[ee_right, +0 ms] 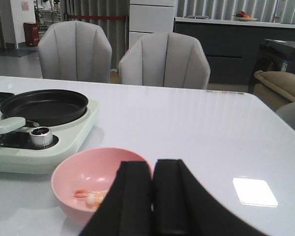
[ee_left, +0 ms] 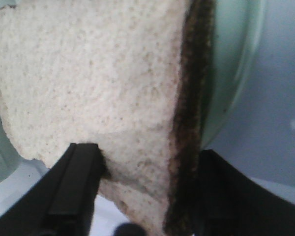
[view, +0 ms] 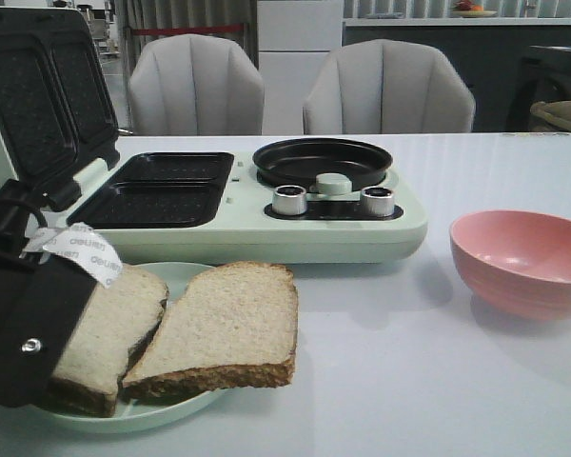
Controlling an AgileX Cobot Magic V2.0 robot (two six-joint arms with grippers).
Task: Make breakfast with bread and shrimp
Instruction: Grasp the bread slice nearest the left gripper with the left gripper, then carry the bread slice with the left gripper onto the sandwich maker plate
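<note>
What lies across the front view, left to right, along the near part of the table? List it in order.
Left gripper → left bread slice → right bread slice → pink bowl. Both slices rest on a pale green plate, the left one under the gripper.

Two grey padded chairs (view: 195,86) (view: 388,88) behind a glossy white table (view: 476,381); beyond, dark counter (ee_right: 226,37), white cabinet (view: 300,48), grey curtains (view: 181,19). Bright light patch on tabletop.
</note>
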